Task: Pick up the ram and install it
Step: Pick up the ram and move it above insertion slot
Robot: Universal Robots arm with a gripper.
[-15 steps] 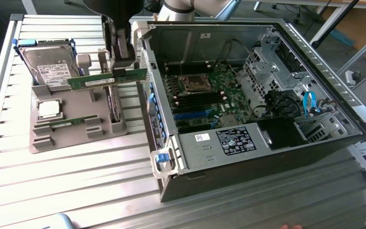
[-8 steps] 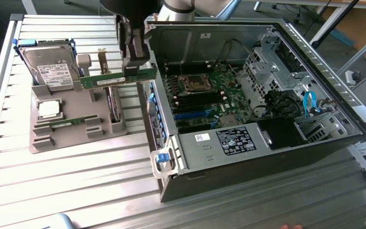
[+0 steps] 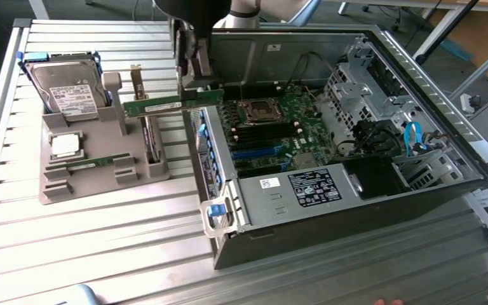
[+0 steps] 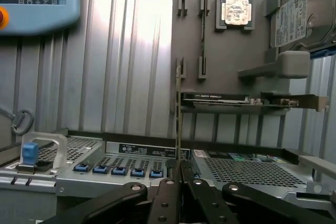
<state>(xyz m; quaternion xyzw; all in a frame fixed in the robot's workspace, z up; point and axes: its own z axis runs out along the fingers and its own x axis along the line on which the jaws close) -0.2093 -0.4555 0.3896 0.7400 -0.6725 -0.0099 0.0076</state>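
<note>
The pick-up step looks done and the carry toward the install is in hand. The tool [image 3: 200, 86] is pinched almost fully closed on the ram [image 3: 163, 105], gripping it a little off-centre. The stick juts out on both sides, farther toward the exterior view's left. It hangs in the air, touching nothing else, between the gray holder [image 3: 100, 184] on the surface [image 3: 100, 254] and the open computer case [image 3: 312, 210], just above the case's near wall.

By my judgement, installing calls for bringing the stick over the memory slots [image 3: 261, 133] beside the processor socket. Its long edge must run parallel to a slot and squarely above it, then go straight down. Gripped off-centre, it could tip as it seats.

The ram is a long, narrow green board with a pale label on its face, held roughly level and on edge. From the wrist view it shows edge-on as a thin upright line [image 4: 178, 108] rising from between the tool's fingers [image 4: 167, 187] — flat and very slim.
</note>
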